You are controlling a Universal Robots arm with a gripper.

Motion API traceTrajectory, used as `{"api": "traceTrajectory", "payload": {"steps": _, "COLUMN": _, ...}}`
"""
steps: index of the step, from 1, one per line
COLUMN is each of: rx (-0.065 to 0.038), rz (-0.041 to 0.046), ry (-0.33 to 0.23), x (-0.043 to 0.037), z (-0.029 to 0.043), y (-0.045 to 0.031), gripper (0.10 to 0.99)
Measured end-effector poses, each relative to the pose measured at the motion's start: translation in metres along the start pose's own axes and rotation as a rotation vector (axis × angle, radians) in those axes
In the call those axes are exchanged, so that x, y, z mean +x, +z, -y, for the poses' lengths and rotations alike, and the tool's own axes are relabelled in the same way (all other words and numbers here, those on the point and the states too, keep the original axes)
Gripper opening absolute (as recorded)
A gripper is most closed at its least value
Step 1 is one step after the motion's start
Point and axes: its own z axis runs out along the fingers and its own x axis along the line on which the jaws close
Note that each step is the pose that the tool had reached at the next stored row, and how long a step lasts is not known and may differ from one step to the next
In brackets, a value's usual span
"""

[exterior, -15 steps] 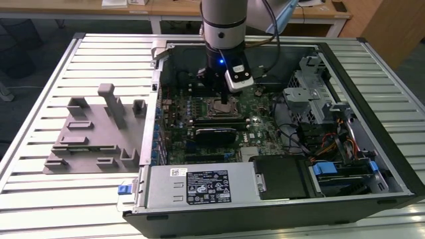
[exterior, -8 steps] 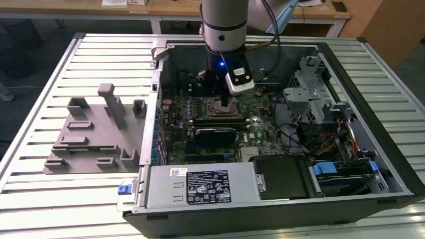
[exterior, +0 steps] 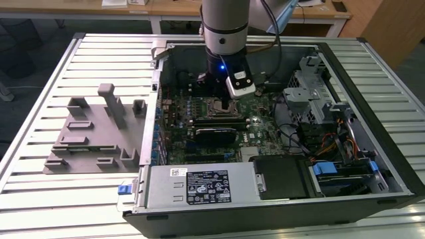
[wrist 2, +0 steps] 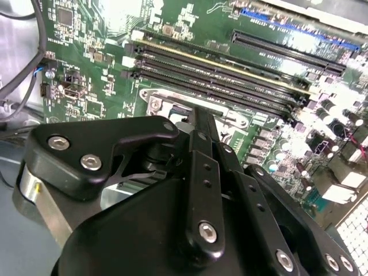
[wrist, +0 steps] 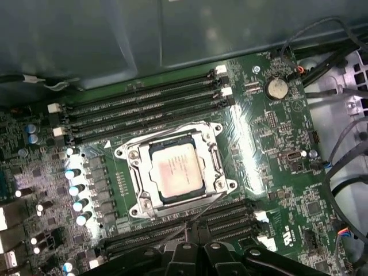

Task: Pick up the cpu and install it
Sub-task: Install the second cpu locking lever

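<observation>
Hand (exterior: 226, 105) above socketed cpu (wrist: 175, 171)

CPU (wrist: 175, 171): silvery-grey top, dark rim. Socket frame (wrist: 133, 156): bright silver metal. Motherboard (wrist: 287, 190): dark green, fine pale tracing; memory slots (wrist: 144, 109) black with white end clips. Coin cell (wrist: 276, 87): silver. End effector (wrist 2: 198, 190): matte black, silver screw heads. Arm (exterior: 224, 22): grey, one blue light. Fixture (exterior: 93, 132): plain grey. Counter (exterior: 40, 144): pale grey slats. Case (exterior: 371, 149): black shell, blue clips.
</observation>
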Motion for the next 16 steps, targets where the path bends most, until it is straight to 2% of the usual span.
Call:
{"api": "traceTrajectory", "payload": {"steps": 8, "rx": -0.002, "rz": -0.0004, "ry": 0.000, "x": -0.0005, "z": 0.0051, "y": 0.0030, "gripper": 0.106}}
{"api": "traceTrajectory", "payload": {"steps": 16, "rx": -0.004, "rz": -0.0011, "ry": -0.004, "x": 0.0061, "z": 0.0071, "y": 0.0078, "gripper": 0.106}}
